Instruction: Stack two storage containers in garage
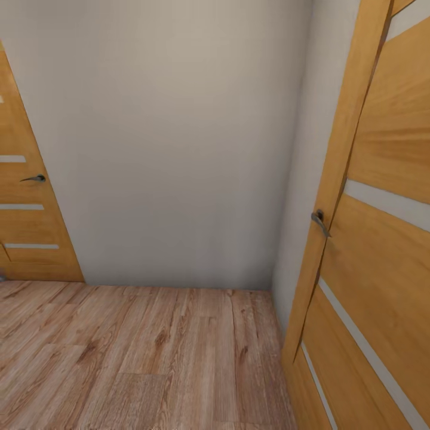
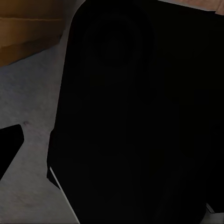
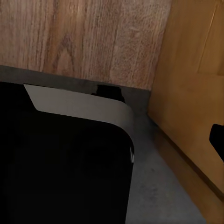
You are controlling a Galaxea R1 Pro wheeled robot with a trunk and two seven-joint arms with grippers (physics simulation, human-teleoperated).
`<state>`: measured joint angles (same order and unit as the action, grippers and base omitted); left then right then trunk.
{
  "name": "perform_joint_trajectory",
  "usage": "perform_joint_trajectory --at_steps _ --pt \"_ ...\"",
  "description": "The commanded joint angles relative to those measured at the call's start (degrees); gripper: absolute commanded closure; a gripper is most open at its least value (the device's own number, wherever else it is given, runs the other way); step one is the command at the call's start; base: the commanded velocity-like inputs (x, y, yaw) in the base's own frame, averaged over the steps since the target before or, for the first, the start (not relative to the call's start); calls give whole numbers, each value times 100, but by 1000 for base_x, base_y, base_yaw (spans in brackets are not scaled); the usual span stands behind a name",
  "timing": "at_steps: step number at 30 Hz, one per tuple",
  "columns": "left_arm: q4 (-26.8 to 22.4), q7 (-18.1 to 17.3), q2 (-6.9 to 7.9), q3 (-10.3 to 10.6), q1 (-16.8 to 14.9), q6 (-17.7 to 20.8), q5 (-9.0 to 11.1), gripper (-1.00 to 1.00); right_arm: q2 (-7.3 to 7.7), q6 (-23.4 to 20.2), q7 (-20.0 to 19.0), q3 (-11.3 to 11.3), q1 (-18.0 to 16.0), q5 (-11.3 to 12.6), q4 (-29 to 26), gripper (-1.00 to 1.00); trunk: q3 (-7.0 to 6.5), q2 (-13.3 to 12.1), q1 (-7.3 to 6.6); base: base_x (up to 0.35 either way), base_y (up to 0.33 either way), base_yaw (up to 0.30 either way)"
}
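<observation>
The storage containers are out of view. In the head view I face a corner of plain grey-white wall (image 1: 167, 149) above light wood-plank flooring (image 1: 149, 358). The left wrist view looks onto a large black part of my own body (image 2: 135, 121), with one dark fingertip (image 2: 9, 149) at the picture's edge. In the right wrist view there is another black body part (image 3: 60, 168) and a dark fingertip (image 3: 218, 140) at the edge, over wood planks (image 3: 93, 37). Neither view shows how the jaws stand.
A wooden door (image 1: 382, 239) with pale glass strips and a metal handle (image 1: 319, 222) stands close on the right, shut. Another such door (image 1: 30, 221) with a handle (image 1: 34, 178) is at the left. The wall closes the way ahead.
</observation>
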<state>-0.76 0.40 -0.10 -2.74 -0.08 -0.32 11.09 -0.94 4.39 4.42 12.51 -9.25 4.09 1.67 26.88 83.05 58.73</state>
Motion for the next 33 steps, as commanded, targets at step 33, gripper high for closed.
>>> perform_joint_trajectory --at_steps 33 --pt "-3 -4 1 -25 -1 -3 16 -100 -3 35 24 50 -7 42 18 -100 5 3 0 23 -16 101"
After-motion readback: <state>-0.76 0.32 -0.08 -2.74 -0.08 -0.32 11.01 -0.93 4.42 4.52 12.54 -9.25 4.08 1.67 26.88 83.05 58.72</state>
